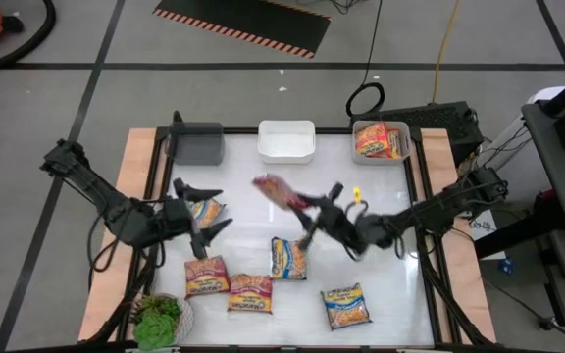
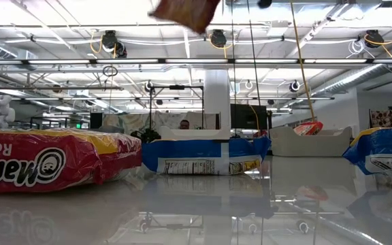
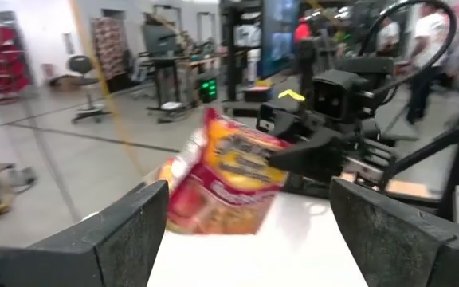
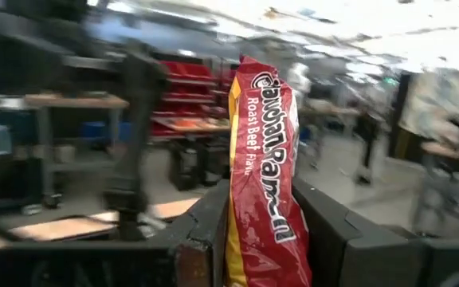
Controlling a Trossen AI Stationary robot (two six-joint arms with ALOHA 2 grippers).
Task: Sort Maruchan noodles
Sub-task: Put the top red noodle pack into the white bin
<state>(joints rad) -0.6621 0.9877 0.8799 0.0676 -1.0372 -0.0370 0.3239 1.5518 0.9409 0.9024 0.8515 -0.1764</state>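
Sorting barely begun: right gripper [image 1: 302,203] pinches red packet [image 1: 275,187] aloft; left gripper [image 1: 204,208] gaping, empty; five packets [image 1: 248,292] unsorted

Both dark arms stretched in over the table

Dark two-finger left gripper [image 1: 201,209] spread wide, holding nothing; dark two-finger right gripper [image 1: 307,208] raised mid-table, pinching a red crinkly ramen packet [image 1: 279,188].

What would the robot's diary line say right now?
right gripper: shut on red packet, lifted over table | left gripper: open, empty | tan bin: holds packets | white bin: empty
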